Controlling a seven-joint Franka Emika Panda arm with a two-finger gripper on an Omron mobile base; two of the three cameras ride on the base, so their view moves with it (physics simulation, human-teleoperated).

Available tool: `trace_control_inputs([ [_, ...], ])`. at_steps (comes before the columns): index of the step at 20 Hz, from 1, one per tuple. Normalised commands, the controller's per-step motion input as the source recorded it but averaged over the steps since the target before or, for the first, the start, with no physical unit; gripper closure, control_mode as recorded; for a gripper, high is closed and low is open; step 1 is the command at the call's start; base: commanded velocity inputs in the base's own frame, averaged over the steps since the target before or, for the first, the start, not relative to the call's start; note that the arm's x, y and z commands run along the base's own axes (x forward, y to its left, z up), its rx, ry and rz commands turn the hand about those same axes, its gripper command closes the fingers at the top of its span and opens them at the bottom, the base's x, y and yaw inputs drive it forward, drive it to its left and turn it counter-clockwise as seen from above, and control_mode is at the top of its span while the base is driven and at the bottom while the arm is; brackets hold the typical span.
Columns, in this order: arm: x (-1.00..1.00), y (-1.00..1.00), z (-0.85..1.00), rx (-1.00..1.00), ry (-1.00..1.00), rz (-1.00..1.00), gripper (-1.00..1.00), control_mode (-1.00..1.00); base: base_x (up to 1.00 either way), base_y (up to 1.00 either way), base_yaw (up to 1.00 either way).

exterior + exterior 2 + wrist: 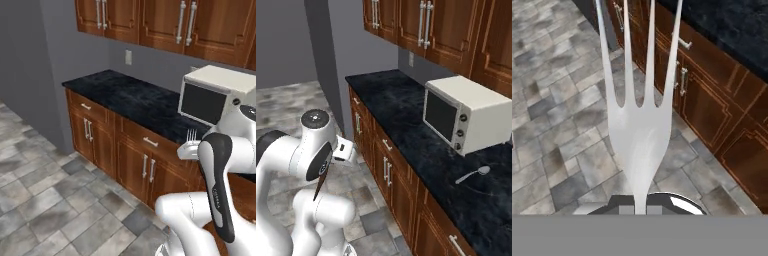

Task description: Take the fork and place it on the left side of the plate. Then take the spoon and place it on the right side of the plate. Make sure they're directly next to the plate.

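My gripper is shut on the fork and holds it in the air in front of the lower cabinets, off the counter's front edge. The silver tines stick up from the hand, and in the hand view they fan out over the tiled floor. In the right base view the thin dark handle hangs down below the hand. The all-silver spoon lies on the black counter, in front of the microwave's right end. The plate is out of view.
A white microwave stands on the counter against the wall. Brown drawers and cabinet doors run under the counter, and wall cabinets hang above it. Grey floor tiles spread out to the left.
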Motion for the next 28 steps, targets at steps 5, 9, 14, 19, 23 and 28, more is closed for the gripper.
trace_control_inputs([
  [5,0.0,0.0,0.0,0.0,0.0,0.0,1.0,1.0,0.04,0.1,0.44],
  [9,0.0,0.0,0.0,0.0,0.0,0.0,1.0,1.0,0.0,0.0,0.42],
  [14,0.0,0.0,0.0,0.0,0.0,0.0,1.0,1.0,0.0,0.0,0.4],
  [19,0.0,0.0,0.0,0.0,0.0,0.0,1.0,1.0,0.0,0.08,0.33],
  [23,0.0,0.0,0.0,0.0,0.0,0.0,1.0,1.0,0.0,0.35,0.19],
  [28,0.0,0.0,0.0,0.0,0.0,0.0,1.0,1.0,0.0,0.43,0.16],
])
